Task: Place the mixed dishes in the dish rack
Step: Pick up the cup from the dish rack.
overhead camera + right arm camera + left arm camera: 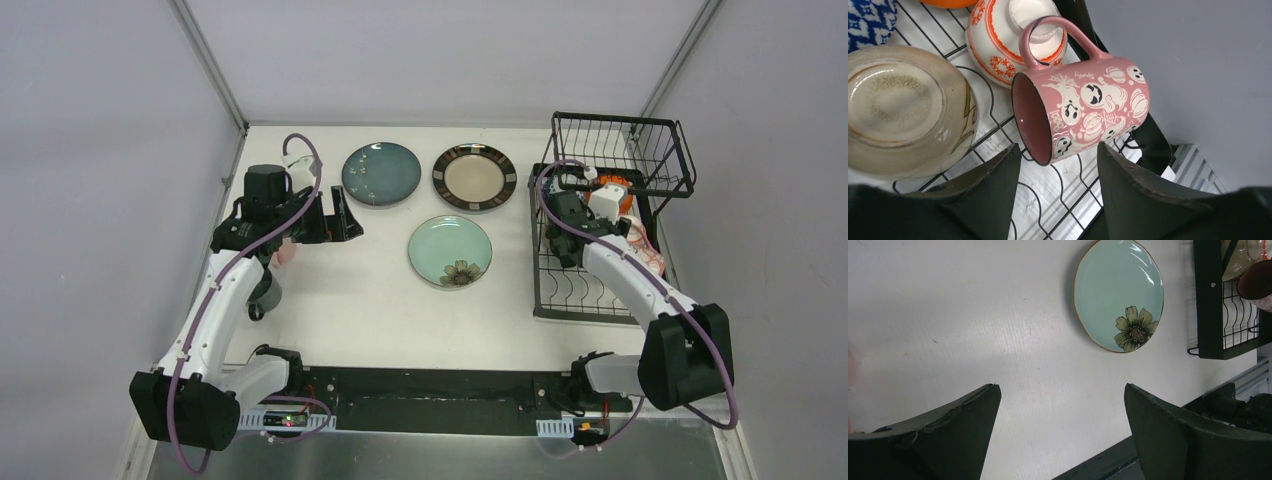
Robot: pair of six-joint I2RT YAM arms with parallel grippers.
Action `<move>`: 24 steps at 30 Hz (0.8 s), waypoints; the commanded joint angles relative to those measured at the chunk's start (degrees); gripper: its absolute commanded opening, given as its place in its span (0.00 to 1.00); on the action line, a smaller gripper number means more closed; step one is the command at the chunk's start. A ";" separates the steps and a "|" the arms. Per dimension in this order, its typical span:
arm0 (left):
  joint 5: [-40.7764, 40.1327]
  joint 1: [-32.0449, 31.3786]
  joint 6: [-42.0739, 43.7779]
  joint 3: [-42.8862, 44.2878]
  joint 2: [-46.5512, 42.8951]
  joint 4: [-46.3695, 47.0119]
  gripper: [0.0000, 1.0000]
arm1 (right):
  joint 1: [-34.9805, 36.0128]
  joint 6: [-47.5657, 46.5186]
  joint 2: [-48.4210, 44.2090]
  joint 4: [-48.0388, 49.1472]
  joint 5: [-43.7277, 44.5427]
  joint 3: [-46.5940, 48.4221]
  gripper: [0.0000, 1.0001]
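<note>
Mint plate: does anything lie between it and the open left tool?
Nothing visible does. From the left tool, only bare table lies before the mint plate. The teal plate sits farther back, off that line.

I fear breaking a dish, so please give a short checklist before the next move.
1. Pink mug in dish rack: ok, lying on its side on the wires.
2. Right gripper open: ok, but tips sit close to the mug.
3. Left gripper open, empty: ok.
4. Table between left gripper and mint plate bare: ok.
5. Plates racked: not ok, mint plate, teal plate and beige plate lie on the table.
</note>
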 commanded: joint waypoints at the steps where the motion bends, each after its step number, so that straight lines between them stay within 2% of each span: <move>1: 0.37 -0.60 1.09 -0.05 -1.21 1.72 0.99 | 0.32 -1.22 2.67 4.80 6.97 0.24 0.60; 14: 0.14 -0.69 1.27 -0.03 -1.03 1.58 0.99 | -1.09 2.27 11.45 1.05 8.31 2.10 0.57; 24: 0.31 -0.73 1.10 0.01 -0.95 1.63 0.99 | -0.45 6.52 8.56 -8.15 5.46 3.86 0.53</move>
